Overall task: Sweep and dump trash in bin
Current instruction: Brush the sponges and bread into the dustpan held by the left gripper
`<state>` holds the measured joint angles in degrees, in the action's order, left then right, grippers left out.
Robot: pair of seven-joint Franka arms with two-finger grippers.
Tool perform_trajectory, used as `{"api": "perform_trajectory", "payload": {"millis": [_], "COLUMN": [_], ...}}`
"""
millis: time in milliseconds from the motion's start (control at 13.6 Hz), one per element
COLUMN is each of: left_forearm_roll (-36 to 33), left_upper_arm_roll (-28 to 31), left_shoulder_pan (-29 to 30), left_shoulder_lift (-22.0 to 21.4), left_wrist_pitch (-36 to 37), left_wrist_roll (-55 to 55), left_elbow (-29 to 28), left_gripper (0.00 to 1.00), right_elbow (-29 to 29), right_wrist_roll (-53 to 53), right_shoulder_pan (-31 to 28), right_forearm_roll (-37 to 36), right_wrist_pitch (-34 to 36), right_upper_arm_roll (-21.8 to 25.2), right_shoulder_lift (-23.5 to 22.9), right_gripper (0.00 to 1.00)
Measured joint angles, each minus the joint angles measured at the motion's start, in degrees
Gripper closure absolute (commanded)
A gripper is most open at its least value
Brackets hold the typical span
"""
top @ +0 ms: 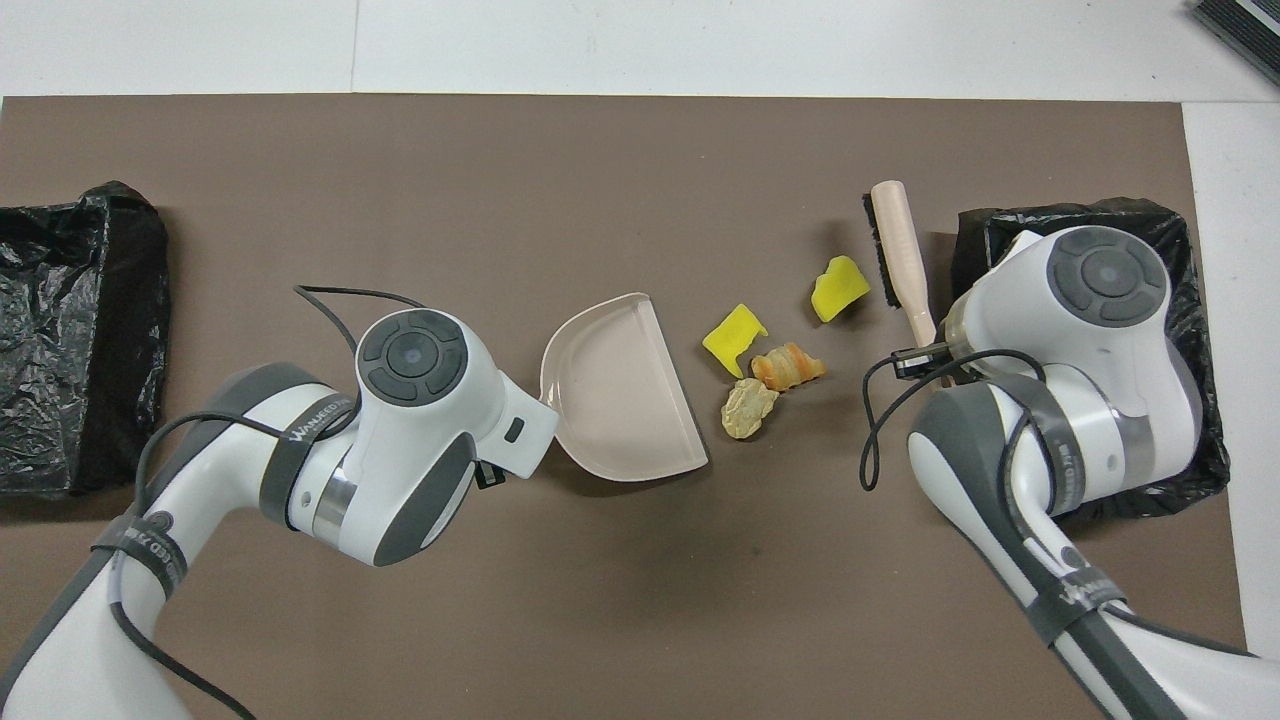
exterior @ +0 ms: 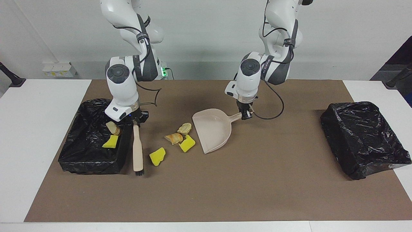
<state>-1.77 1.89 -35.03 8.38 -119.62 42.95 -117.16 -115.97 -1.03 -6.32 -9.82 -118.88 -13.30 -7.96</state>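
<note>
The trash lies loose on the brown mat: a yellow wedge (exterior: 157,156) (top: 838,288), and a cluster of another yellow wedge (exterior: 187,144) (top: 733,338), a golden-brown pastry piece (exterior: 173,138) (top: 788,365) and a pale chunk (exterior: 185,128) (top: 748,408). My right gripper (exterior: 135,121) is shut on the handle of the beige brush (exterior: 138,151) (top: 900,255), which hangs bristles-down beside the bin (exterior: 90,164) (top: 1200,330). My left gripper (exterior: 245,115) is shut on the handle of the beige dustpan (exterior: 212,129) (top: 620,400), whose open lip faces the cluster.
The black-lined bin at the right arm's end holds a yellow wedge (exterior: 111,141) and a pale chunk (exterior: 113,128). A second black-lined bin (exterior: 363,138) (top: 70,330) sits at the left arm's end. Cables loop from both wrists.
</note>
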Motion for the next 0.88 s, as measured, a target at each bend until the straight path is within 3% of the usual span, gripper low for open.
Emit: {"api": "perform_trajectory", "payload": {"millis": [294, 882], "left_forearm_roll": [-0.01, -0.28], "left_upper_arm_roll": [0.04, 0.04], "left_shoulder_pan": [0.0, -0.83], "left_shoulder_lift": [0.29, 0.92], "left_wrist_pitch": [0.05, 0.02], "left_wrist_roll": [-1.0, -2.87], "left_elbow": [0.0, 0.02], "left_gripper": [1.0, 1.0], "right_elbow": [-3.03, -3.22], "right_wrist_roll": [-0.32, 3.3], "right_shoulder_pan": [2.64, 15.9], "right_forearm_roll": [1.32, 10.14], "right_wrist_pitch": [0.68, 3.23], "right_upper_arm_roll": [-0.8, -1.1], "right_shoulder_lift": [-0.07, 0.71], "right_gripper": [1.0, 1.0]}}
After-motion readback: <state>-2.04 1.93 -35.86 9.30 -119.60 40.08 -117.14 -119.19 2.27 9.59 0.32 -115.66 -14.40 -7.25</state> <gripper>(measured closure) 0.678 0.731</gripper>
